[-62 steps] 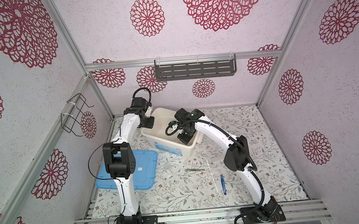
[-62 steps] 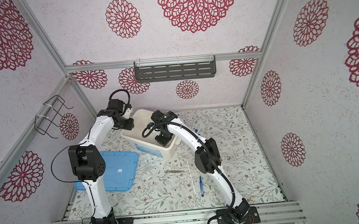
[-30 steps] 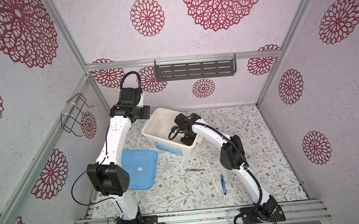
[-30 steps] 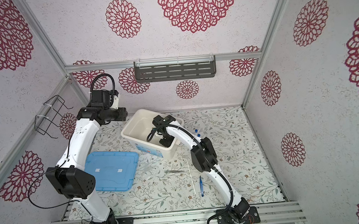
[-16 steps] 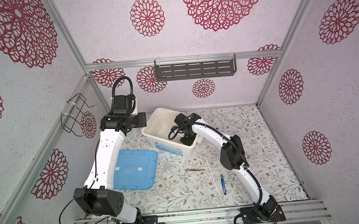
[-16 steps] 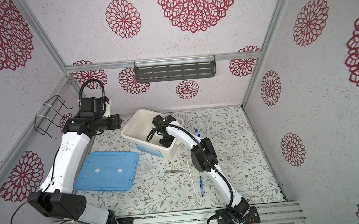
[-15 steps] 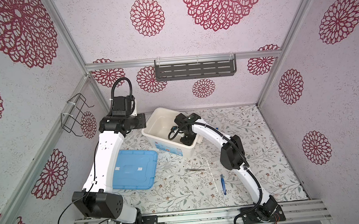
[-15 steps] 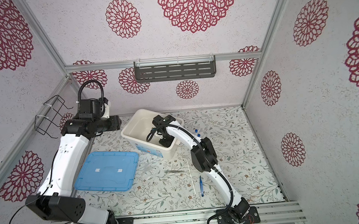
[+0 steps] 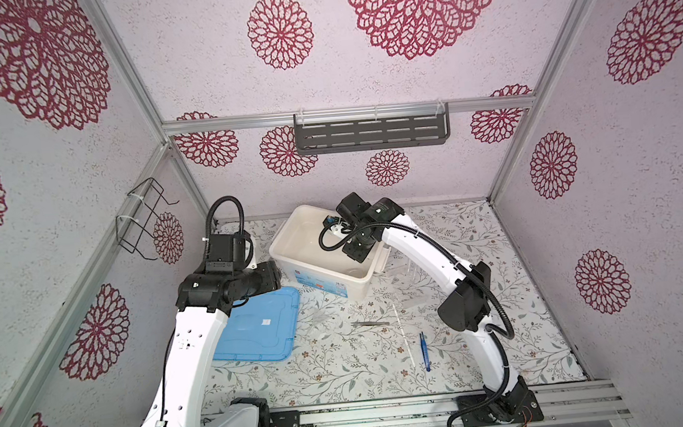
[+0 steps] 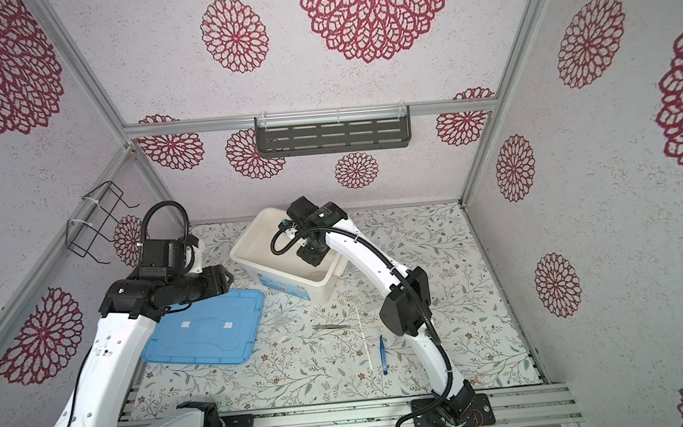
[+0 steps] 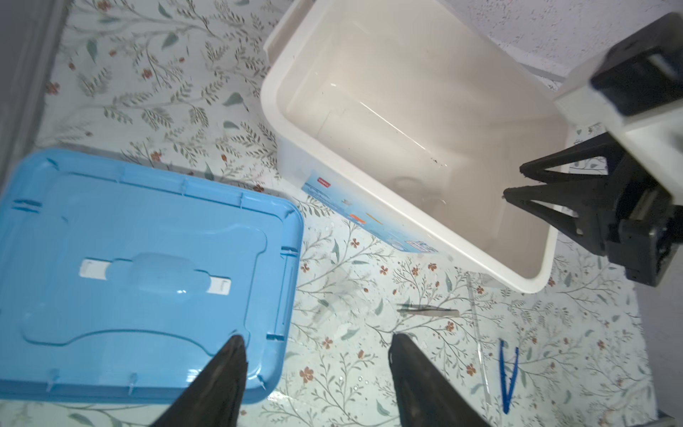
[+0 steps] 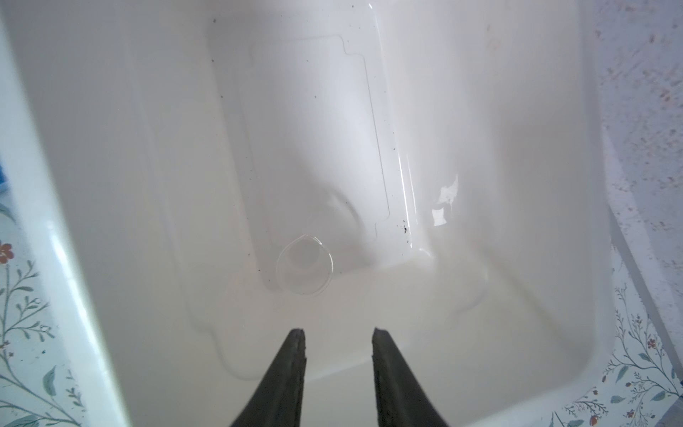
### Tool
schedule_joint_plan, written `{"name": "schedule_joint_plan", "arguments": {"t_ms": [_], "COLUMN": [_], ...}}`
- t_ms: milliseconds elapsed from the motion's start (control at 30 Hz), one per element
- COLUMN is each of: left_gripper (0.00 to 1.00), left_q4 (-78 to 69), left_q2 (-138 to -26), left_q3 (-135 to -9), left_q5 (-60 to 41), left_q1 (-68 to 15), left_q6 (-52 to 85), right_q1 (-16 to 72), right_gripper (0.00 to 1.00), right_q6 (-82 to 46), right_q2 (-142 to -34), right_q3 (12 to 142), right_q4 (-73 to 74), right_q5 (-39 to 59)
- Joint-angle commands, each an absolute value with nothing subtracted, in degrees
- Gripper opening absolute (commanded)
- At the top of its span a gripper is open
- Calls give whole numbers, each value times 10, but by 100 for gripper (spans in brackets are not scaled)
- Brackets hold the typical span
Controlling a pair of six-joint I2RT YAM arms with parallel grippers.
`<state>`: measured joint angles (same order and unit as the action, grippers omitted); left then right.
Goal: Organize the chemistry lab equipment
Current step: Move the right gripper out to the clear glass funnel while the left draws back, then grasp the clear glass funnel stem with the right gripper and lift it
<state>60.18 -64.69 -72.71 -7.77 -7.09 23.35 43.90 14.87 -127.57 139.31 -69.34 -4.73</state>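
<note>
Clear glass first: there's a little round glass dish [image 12: 303, 264] lying on the floor of the white box [image 9: 292, 249], and as far as I can see it's the only thing in there. The right jaws were pinched together two seconds ago. They've come apart since and hang empty over the box, well above the dish and not touching it. Other change: the left arm [image 9: 193, 343] was up at the box's 9 o'clock rim two seconds back and has swung away. Its left jaws now stand wide apart, holding nothing, above the edge of the blue lid [image 9: 257, 333]. Going by the top views, the box sits at 12 o'clock on the table [image 9: 344, 373] and the lid lies flat at 9 o'clock. Out on the table around 5 o'clock of the box, same spots as before, are the grey metal tweezers [image 9: 369, 323], with the thin white rod [image 9: 403, 334] just beside them. The blue plastic tweezers [image 9: 425, 352] are a bit nearer the front edge.
</note>
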Motion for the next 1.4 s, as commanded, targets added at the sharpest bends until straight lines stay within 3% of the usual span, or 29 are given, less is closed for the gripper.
{"name": "schedule_joint_plan", "arguments": {"t_ms": [0, 400, 467, 500, 600, 800, 1000, 1367], "left_gripper": [65, 68, 69, 69, 69, 69, 71, 73], "left_q4": [585, 609, 604, 603, 601, 572, 532, 502], "left_q2": [-614, -607, -602, -602, -604, -618, -625, -623], "left_q3": [-695, -631, -620, -614, -601, -560, -539, -507], "left_q5": [-103, -88, -93, -99, -107, -76, -73, -67], "left_q1": [-77, -28, 0, 16, 54, 91, 98, 99], "left_q6": [290, 352, 350, 347, 335, 315, 310, 308], "right_q1": [454, 601, 614, 619, 625, 630, 630, 617], "right_gripper": [36, 38, 40, 47, 48, 48, 48, 48], "right_q6": [129, 37, 4, -13, -47, -45, -99, -83], "right_q2": [-1235, -1210, -1216, -1219, -1224, -1231, -1259, -1300], "right_q3": [1404, 1386, 1363, 1349, 1313, 1256, 1216, 1206], "right_q4": [-714, -675, -653, -642, -615, -590, -547, -537], "right_q5": [-48, 16, 35, 43, 51, -37, -29, -17]}}
